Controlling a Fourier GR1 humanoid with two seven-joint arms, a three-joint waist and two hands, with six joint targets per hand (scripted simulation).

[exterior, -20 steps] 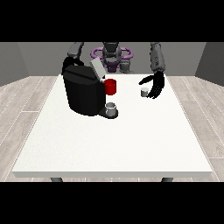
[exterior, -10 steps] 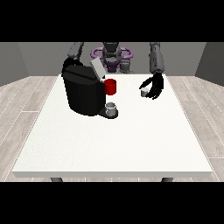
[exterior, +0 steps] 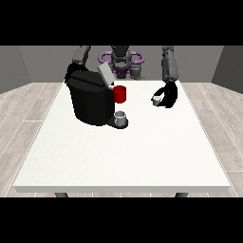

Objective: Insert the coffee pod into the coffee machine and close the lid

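The black coffee machine [exterior: 90, 99] stands on the white table [exterior: 123, 152] at the view's left, its grey lid [exterior: 105, 75] tilted open. A grey cup [exterior: 121, 118] sits on its drip base and the machine's red pod holder is fixed above the cup. The small grey coffee pod [exterior: 156, 99] is at the view's right, with the hand at the view's right [exterior: 167, 96] curled round it just above the table. The hand at the view's left [exterior: 72, 70] is behind the machine's top, mostly hidden.
The robot's torso [exterior: 121, 61] is at the table's far edge. The near half of the table holds nothing, and grey plank floor surrounds it.
The hand at the view's right has closed in round the coffee pod and shifted slightly towards the table's centre. The machine, its lid and the cup have not moved.
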